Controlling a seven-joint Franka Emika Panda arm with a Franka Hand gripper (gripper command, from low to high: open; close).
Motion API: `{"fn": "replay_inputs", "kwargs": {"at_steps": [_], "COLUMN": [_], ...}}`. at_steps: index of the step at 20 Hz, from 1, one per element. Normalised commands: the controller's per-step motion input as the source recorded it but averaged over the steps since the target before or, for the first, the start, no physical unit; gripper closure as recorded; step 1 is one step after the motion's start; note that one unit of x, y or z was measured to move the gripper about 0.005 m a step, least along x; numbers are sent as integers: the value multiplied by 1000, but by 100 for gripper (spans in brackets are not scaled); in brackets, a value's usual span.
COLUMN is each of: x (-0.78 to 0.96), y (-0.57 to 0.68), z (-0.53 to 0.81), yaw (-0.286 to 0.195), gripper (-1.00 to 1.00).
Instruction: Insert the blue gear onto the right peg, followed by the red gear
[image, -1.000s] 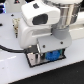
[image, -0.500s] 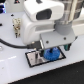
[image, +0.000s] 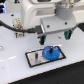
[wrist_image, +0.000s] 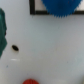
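Note:
The blue gear (image: 51, 51) lies flat on the right part of the black-bordered pale plate (image: 33, 56). It covers the spot of the right peg, whose dark tip shows through the gear's centre. My gripper (image: 53, 37) hangs just above the gear, its dark fingers (image: 42, 39) spread apart with nothing between them. In the wrist view only an edge of the blue gear (wrist_image: 61, 6) and a corner of the plate's border (wrist_image: 32, 7) show. The red gear (wrist_image: 31, 81) lies on the white table, apart from the plate. It is hidden in the exterior view.
A short dark pin (image: 36, 59) stands on the plate's other half. Black cable (image: 12, 25) hangs at the exterior view's left. A dark green shape (wrist_image: 2, 30) and a small dark spot (wrist_image: 15, 48) show in the wrist view.
The gripper has lifted off the plate, and the blue gear now shows whole beneath it.

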Motion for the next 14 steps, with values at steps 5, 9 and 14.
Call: {"fn": "replay_inputs", "kwargs": {"at_steps": [5, 9, 14], "x": [-721, -758, -729], "y": [121, 145, 181], "z": [10, -17, -78], "yaw": [0, 0, 0], "gripper": [-100, -100, -100]}}
